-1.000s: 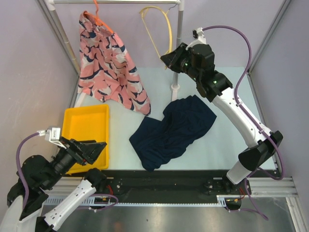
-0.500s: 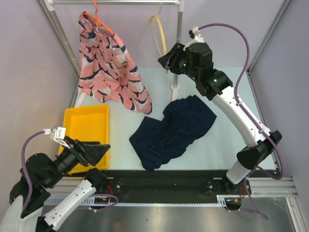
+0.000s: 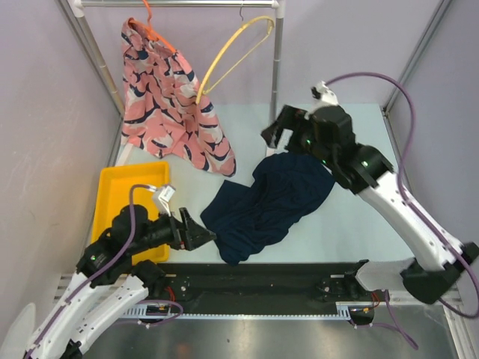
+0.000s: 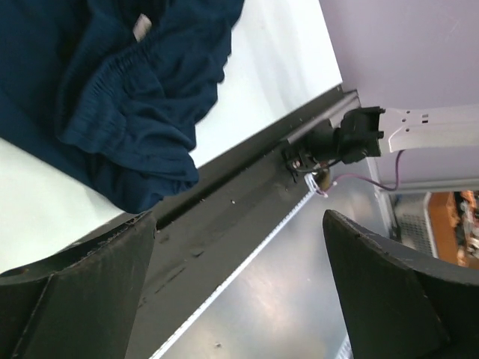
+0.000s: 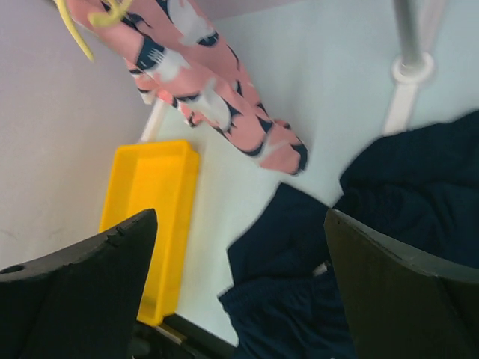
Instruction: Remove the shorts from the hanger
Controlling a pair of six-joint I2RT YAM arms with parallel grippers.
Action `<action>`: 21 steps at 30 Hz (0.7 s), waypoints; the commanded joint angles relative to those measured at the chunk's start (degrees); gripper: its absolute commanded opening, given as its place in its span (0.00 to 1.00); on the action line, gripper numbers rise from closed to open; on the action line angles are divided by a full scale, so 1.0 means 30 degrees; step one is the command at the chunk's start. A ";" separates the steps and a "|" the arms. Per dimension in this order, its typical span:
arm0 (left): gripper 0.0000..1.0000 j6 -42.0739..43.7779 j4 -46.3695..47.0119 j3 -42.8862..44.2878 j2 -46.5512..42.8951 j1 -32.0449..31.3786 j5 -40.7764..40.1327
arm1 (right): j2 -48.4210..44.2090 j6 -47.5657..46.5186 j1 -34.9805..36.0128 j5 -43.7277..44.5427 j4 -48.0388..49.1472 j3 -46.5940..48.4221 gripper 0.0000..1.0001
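Printed shorts (image 3: pixel 174 112): on the orange hanger (image 3: pixel 153 30) at the left end of the rail (image 3: pixel 179 4), waistband up at the rail, legs trailing down and toward the near side. That's the long axis!
Navy shorts (image 3: pixel 269 202): already off, heaped on the tabletop (image 3: pixel 352 217) in front of the rail's right post.
Yellow hanger (image 3: pixel 232 52): bare, tilted, hooked near the rail's right end.
Right claw (image 3: pixel 278 134): released, empty, just in front of the rail's right post, with the printed pair off to its left.
Left claw (image 3: pixel 196 230): spread wide, empty, far from the rail, at the navy heap's near edge.
Nearer arm: the right one, I'd say, as it sits closer to the rail.
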 commanded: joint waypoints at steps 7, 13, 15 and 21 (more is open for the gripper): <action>0.97 -0.2480 0.4627 -0.3384 -0.0542 -0.0112 0.2373 | -0.4079 0.0626 -0.0868 0.2624 -0.3350 -0.6979 1.00; 0.97 -0.2625 0.3749 -0.3297 -0.1537 -0.0141 0.1874 | -0.2353 0.1300 -0.3765 0.2397 -0.2415 -0.9767 1.00; 0.98 -0.2976 0.3572 -0.3209 -0.1889 -0.0112 0.1844 | -0.1621 0.1768 -0.5494 0.2218 -0.2152 -1.0472 1.00; 0.98 -0.3651 0.2196 -0.2858 -0.3822 -0.0112 0.1377 | 0.0316 0.1624 -0.7839 0.2393 0.0039 -1.2169 1.00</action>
